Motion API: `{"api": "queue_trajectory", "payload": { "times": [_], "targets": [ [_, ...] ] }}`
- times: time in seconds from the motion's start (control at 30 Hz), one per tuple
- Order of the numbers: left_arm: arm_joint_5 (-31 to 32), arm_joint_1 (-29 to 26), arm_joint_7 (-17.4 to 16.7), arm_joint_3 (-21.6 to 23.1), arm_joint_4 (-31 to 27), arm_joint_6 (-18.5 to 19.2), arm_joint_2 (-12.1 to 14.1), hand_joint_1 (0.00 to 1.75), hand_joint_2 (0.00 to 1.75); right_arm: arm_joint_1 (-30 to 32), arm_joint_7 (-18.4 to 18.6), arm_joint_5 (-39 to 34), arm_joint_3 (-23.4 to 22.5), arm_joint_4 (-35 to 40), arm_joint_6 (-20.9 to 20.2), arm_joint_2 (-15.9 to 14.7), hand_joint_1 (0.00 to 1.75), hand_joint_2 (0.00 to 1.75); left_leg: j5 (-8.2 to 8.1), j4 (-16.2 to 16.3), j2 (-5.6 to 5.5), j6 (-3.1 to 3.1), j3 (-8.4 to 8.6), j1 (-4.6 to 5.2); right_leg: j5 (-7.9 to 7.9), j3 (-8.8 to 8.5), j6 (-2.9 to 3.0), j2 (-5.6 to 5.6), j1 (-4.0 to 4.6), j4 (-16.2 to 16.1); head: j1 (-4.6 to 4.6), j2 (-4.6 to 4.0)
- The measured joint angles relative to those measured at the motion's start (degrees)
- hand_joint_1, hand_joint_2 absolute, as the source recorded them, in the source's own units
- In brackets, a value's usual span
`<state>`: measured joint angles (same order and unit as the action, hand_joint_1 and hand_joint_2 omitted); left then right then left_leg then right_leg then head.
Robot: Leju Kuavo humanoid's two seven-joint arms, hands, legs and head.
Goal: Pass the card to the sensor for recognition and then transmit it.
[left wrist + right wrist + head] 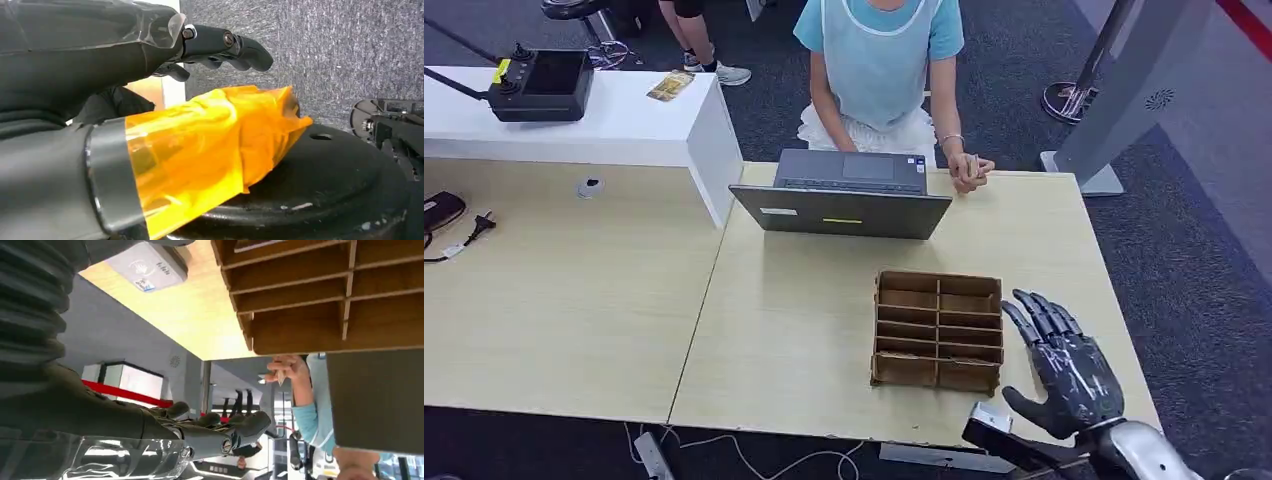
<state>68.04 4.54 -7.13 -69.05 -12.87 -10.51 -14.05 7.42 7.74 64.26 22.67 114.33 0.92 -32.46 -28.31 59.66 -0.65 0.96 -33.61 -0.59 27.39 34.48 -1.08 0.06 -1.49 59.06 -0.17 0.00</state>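
- A small pale object, too small to identify as the card, is pinched in the person's hand at the far edge of the pale wooden table, just right of the open grey laptop. In the right wrist view the same hand holds a thin, light-coloured sliver.
- The small white card sensor sits on the table, just right of the brown cardboard box with divided compartments. In the right wrist view the sensor shows a printed hand symbol on its face.
- The robot's right hand is released and holds nothing. It hovers over the table's near right corner, just right of the cardboard box, with its dark fingers spread and pointing away from the robot and its thumb towards the box.
- From the right wrist camera, the right hand shows its fingers stretched out with nothing between them.
- The robot's left hand is also released and empty. Its dark fingers reach out above a thumb wrapped in orange tape, over grey carpet.
- A person in a light blue top sits behind the laptop.
- A white counter to the far left carries a black device.
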Motion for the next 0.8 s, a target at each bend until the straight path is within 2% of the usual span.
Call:
{"api": "queue_trajectory", "payload": {
  "times": [0.37, 0.8],
  "targets": [
    [0.48, 0.02, -0.02, 0.00, 0.00, 0.20, 0.11, 0.00, 0.00, -2.73, 0.00, 0.00, 3.54, -3.06, -1.03, 0.26, 0.03, 1.75, 0.00, 0.00, 0.00, 0.00, -0.01, 0.00, 0.00, -0.01, 0.00, 0.01, 0.00, 0.00, 0.00, 0.00],
    [0.37, 0.11, -0.07, 0.00, 0.00, 0.20, 0.09, 0.00, 0.00, -9.71, 0.66, -1.36, 7.17, -9.75, -1.64, 3.43, 0.12, 1.75, 0.01, 0.00, -0.02, 0.00, 0.01, 0.00, 0.00, -0.04, 0.00, -0.03, 0.00, 0.00, 0.02, 0.00]
  ]
}}
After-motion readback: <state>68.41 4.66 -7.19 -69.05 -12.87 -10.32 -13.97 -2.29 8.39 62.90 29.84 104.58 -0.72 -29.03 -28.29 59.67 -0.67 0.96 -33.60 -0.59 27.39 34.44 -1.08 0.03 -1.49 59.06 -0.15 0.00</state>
